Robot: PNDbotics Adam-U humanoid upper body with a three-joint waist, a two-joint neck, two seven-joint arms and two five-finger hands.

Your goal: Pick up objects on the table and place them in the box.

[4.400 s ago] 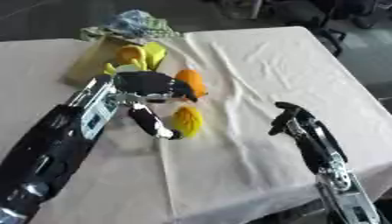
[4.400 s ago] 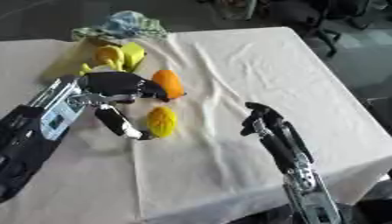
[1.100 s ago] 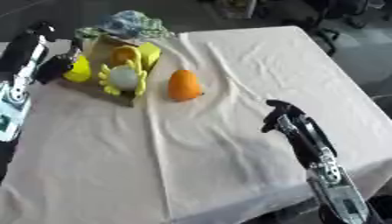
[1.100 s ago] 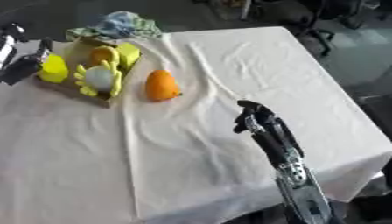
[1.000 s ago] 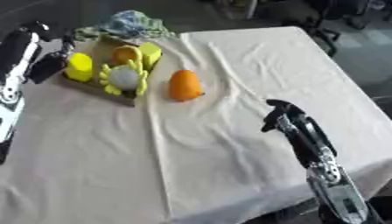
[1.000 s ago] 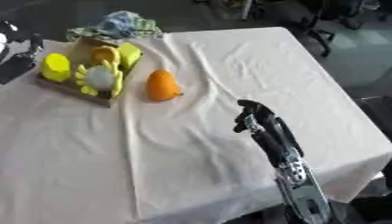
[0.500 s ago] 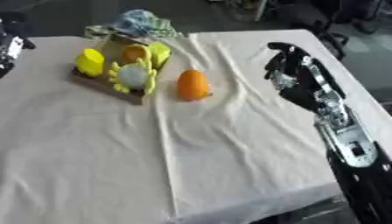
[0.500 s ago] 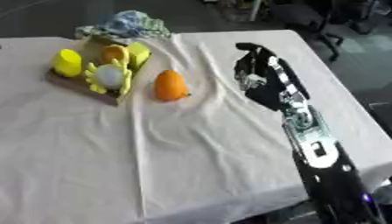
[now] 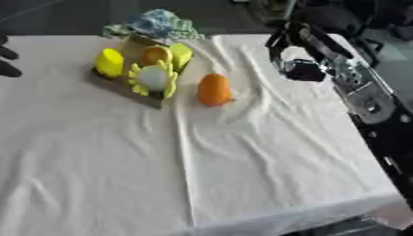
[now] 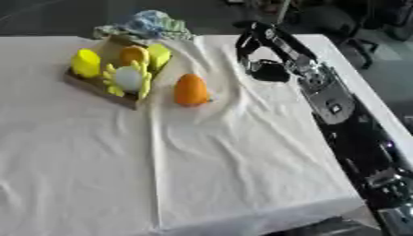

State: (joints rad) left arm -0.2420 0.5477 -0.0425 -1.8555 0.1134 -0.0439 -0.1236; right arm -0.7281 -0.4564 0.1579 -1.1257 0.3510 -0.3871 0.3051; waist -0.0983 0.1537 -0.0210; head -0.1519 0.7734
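— What am I looking at, biggest thing first?

— I'm seeing a table draped in a wrinkled cream cloth [image 9: 242, 175], filling nearly the whole view. My right arm is reaching in from the near right corner and stretching toward the far side, and the black right hand [image 10: 260, 44] is hanging over the cloth at the far right, with its fingers curling downward and nothing between them that I can make out.

— And the left hand?

— I'm only catching a dark sliver of the left hand [image 9: 6, 62] at the far left edge of the left eye view. I cannot tell whether it is spread or closed.

— Where is the box sitting?

— The shallow brown cardboard box [image 9: 121, 87] is lying at the far left of the table, turned askew. It is holding a yellow rounded fruit-like piece [image 9: 109, 61] at its left end, an orange ball-like piece [image 9: 156, 54] and a yellow-green piece [image 9: 181, 54] on the far side, and a pale round piece ringed with yellow petals [image 9: 153, 77] at the near right.

— Anything outside it?

— I'm seeing an orange oval fruit-shaped object [image 9: 215, 89] standing on the cloth just right of the box, well apart from my right hand. Beyond the box, a crumpled blue-green cloth bundle [image 9: 157, 24] is resting at the far edge.
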